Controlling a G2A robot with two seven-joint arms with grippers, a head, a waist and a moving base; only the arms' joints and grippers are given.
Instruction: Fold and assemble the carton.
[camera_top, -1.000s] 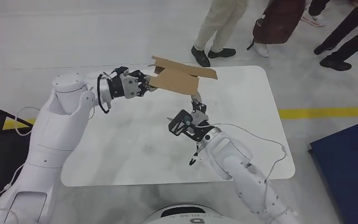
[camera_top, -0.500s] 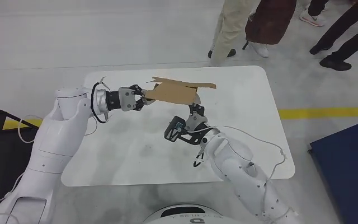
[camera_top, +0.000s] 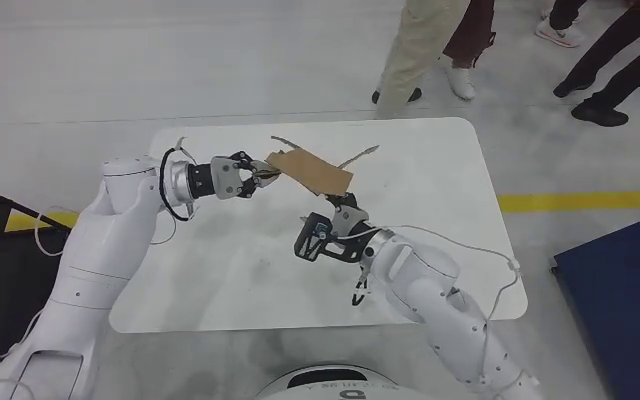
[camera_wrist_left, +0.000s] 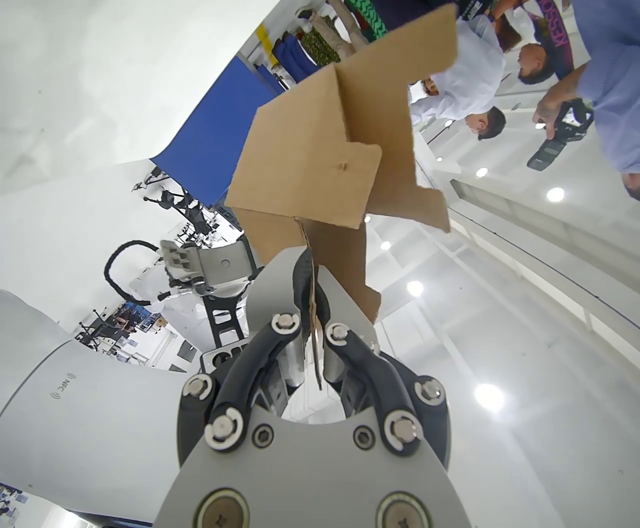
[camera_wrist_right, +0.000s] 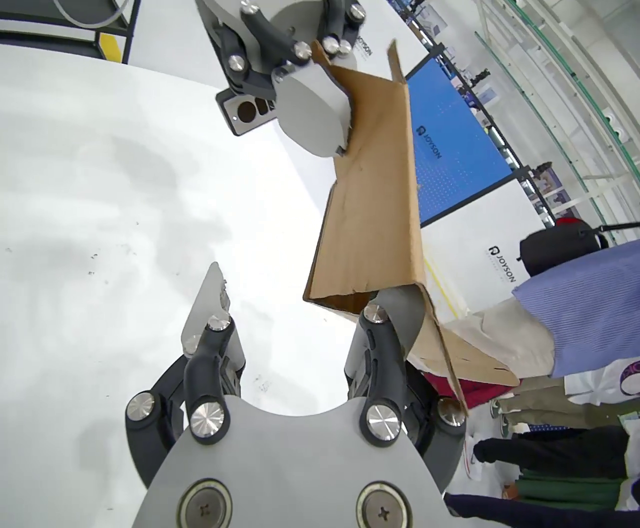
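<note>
A brown, partly folded carton (camera_top: 315, 172) hangs in the air above the far middle of the white table (camera_top: 430, 260). My left gripper (camera_top: 262, 175) is shut on one of the carton's edges, and its pads clamp the cardboard (camera_wrist_left: 320, 165) in the left wrist view. My right gripper (camera_top: 345, 205) sits just below the carton's near corner and is open. In the right wrist view, one of its fingers (camera_wrist_right: 395, 305) is tucked under the lower flap of the carton (camera_wrist_right: 375, 200), while the other finger stands free. The left gripper (camera_wrist_right: 310, 110) holds the left end.
People stand just beyond the table's far edge (camera_top: 420, 60). A blue panel (camera_top: 600, 300) lies on the floor to the right. The table's near half is bare surface.
The left gripper has lowered the carton and turned it, so it looks narrower from above. The right gripper has drawn slightly nearer and sits under the carton's near corner.
</note>
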